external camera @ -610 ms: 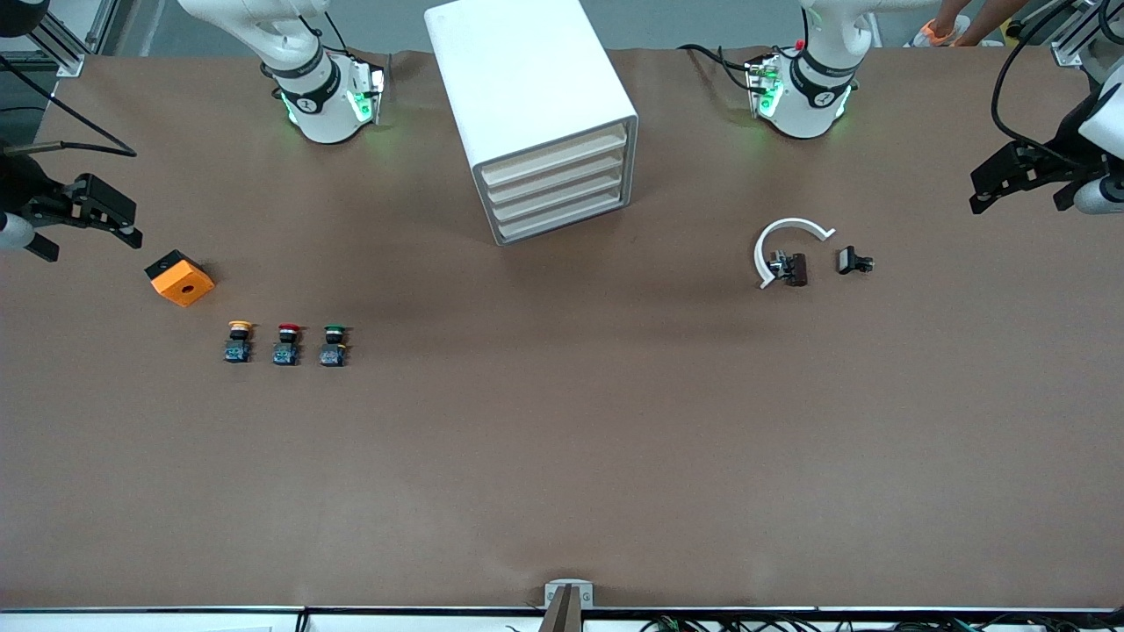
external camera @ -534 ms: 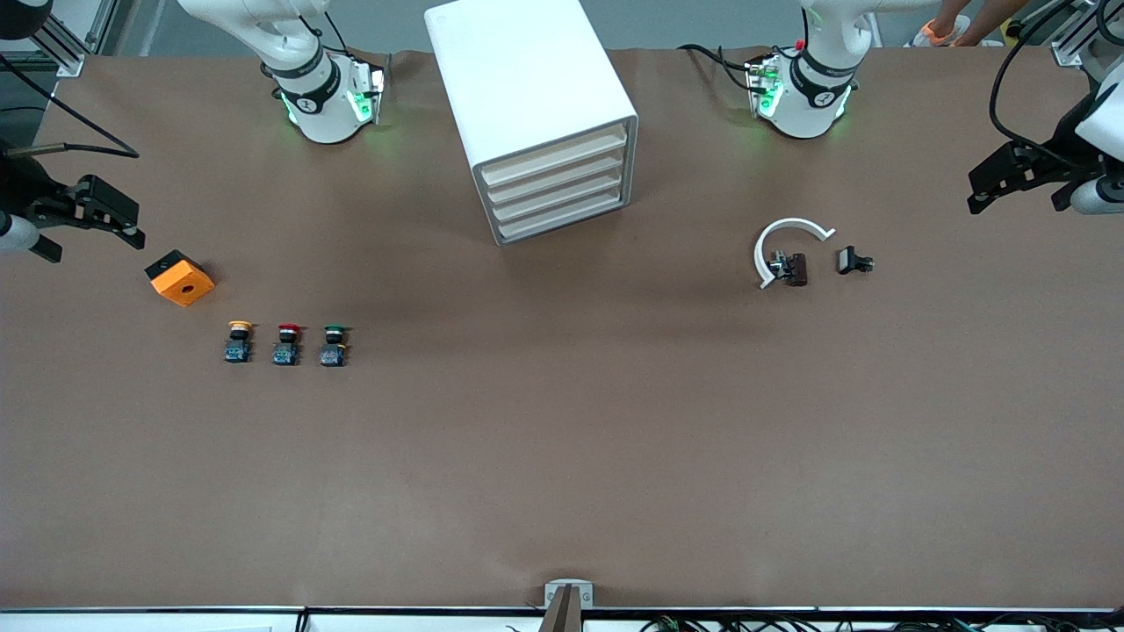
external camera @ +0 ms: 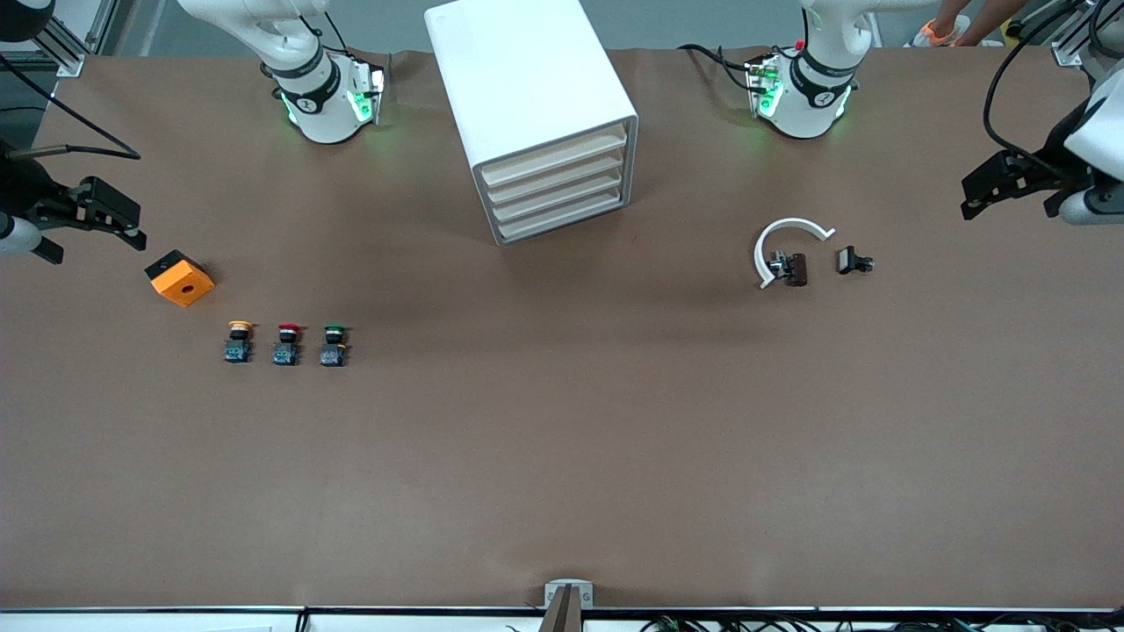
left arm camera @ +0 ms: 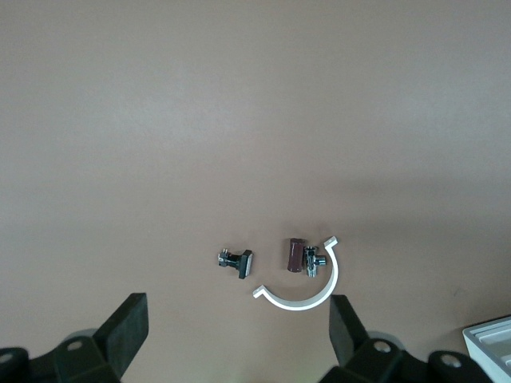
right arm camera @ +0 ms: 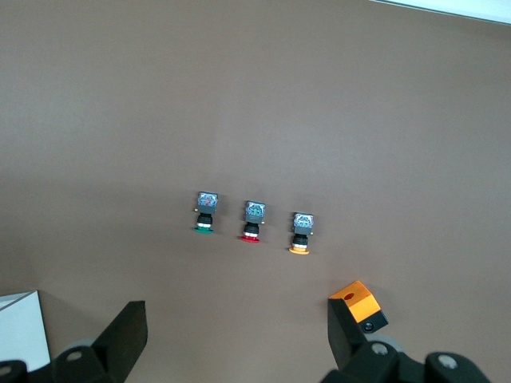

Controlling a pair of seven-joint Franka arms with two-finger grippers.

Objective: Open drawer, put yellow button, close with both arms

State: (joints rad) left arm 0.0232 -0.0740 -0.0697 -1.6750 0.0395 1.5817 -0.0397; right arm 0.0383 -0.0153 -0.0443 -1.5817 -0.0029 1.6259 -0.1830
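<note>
Both sets of fingers are spread and empty: the right gripper (external camera: 132, 235) at the frame's left edge, the left gripper (external camera: 973, 200) at its right edge. Nothing's begun: the drawer cabinet (external camera: 536, 114) is shut, the yellow button (external camera: 237, 341) sits on the bench (external camera: 562, 456) lower left. Arms reach in from outside, hovering high.

We see a robotics laboratory: two white arm bases (external camera: 325, 96) bolted to a brown-covered table (external camera: 562, 456), aluminium framing (external camera: 66, 53) at its corners, loose cables (external camera: 702, 625) along its edge.
</note>
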